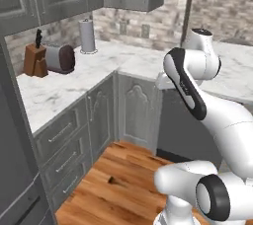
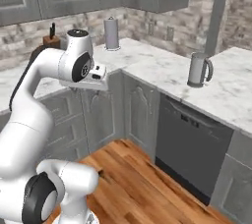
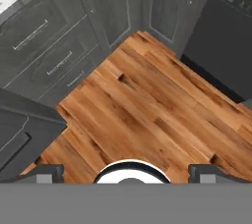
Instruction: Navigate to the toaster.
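Toaster (image 1: 60,58) sits far left on the counter, well apart from the empty, spread tool (image 3: 126,173).

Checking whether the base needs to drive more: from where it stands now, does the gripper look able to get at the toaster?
Probably not. The toaster sits far back on the left counter beside the knife block, while the gripper points down at the wooden floor, well short of it. Nothing blocks the way.
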You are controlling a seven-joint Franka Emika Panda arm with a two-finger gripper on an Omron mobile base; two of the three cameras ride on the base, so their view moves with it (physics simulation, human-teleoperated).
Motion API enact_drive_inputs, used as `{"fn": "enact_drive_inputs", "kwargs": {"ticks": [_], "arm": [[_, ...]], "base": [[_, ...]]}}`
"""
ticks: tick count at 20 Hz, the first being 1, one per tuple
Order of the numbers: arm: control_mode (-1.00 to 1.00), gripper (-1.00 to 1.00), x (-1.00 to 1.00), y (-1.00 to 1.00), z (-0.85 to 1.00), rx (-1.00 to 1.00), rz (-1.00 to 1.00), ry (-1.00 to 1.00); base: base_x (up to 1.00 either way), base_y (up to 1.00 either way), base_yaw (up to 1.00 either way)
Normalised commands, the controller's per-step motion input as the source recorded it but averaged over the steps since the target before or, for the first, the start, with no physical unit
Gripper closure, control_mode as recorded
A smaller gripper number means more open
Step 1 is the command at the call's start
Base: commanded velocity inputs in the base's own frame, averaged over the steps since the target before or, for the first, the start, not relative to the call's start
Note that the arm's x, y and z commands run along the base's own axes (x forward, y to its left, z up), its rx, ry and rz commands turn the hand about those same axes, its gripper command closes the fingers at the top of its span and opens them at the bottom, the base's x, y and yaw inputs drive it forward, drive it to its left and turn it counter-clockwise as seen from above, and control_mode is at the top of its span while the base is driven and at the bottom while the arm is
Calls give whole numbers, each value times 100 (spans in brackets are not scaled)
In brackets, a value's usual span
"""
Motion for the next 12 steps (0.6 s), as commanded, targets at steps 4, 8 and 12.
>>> {"fn": "enact_drive_inputs", "kwargs": {"ticks": [4, 8, 12], "arm": [[100, -100, 0, 0, 0, 0, 0, 0], [100, -100, 0, 0, 0, 0, 0, 0], [100, -100, 0, 0, 0, 0, 0, 0]], "base": [[100, -21, 60], [100, -25, 58], [93, -39, 52]]}}
